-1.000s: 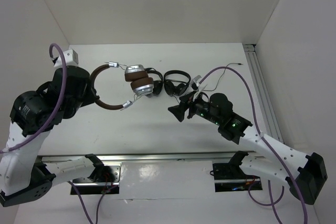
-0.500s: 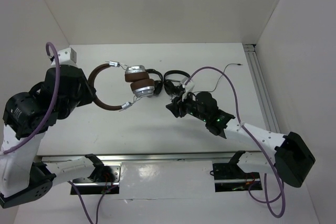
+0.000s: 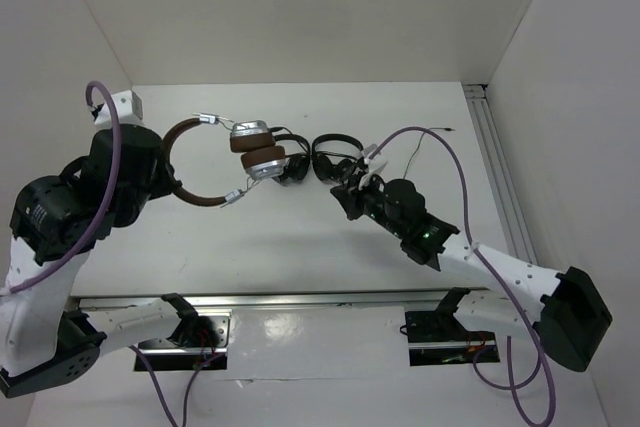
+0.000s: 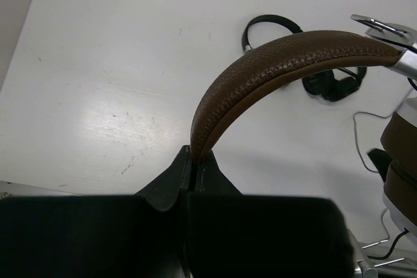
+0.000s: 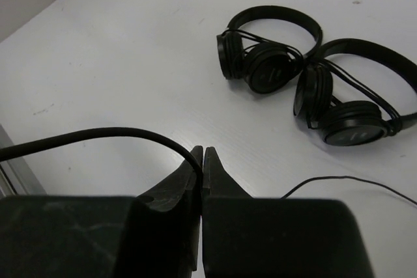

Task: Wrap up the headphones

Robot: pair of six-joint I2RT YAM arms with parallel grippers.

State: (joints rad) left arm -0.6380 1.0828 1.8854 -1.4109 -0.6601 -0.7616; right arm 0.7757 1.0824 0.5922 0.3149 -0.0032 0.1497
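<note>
headphones (image 3: pixel 255 152): top view, left-centre over the table (image 3: pixel 300 237); brown band (image 3: pixel 185 132) arcs out from the left arm, cups (image 3: pixel 262 159) at the free end, just beside two black headsets (image 3: pixel 315 159)
left claw (image 3: pixel 165 175): top view, mostly hidden under its own arm; sits at the band's near end, probably as the anchor so the other arm can work the cord
right claw (image 3: pixel 345 195): top view, clear of the table, just in front of the black headsets; jaw state not readable from here
cord (image 3: pixel 450 128): top view, thin black line trailing to the far right, plug end loose on the table, nothing wound yet
left wrist view: left claw clamped shut on the band, gripping its edge; band rises up and right off the table, both cups at the right edge, so the headphones look lifted clear to leave room for wrapping
right wrist view: right claw closed to a slit, cord running from the left straight into the tips, looks pinched; a thinner run of cord lies on the table to the right; black headsets beyond, untouched
step judged: cord just caught, winding round the headphones not yet begun
risk: cord is thin and may slip from the tips
</note>
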